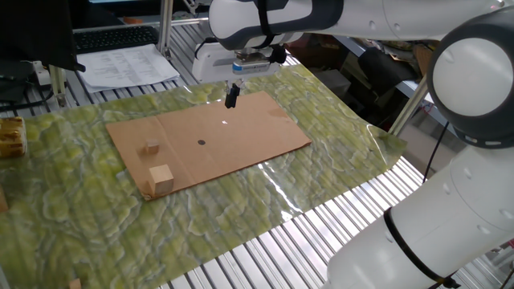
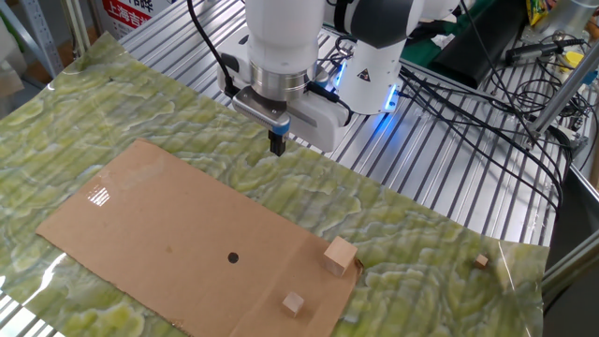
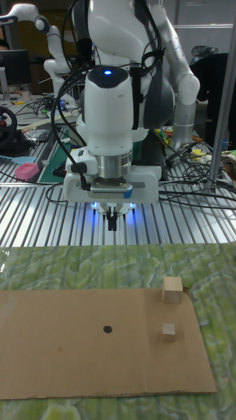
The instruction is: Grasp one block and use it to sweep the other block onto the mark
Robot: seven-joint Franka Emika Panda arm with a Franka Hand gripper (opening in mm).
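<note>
Two blocks wait on the cardboard [image 1: 241,132]: the pale cube [image 1: 161,179] at its corner, the small brown block [image 1: 150,148] just beside, the mark [image 1: 201,143] mid-sheet. Our hand [image 1: 231,99] hangs narrow, empty, over the cardboard's far edge; we should widen it, then descend squarely over the cube.

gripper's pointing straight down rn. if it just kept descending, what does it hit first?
Most likely bare surface: the gripper, fingers together and empty, hangs near the far edge of the cardboard sheet, where it meets the green mat. Depth is unclear on which. Both blocks and the mark lie well off that line.
</note>
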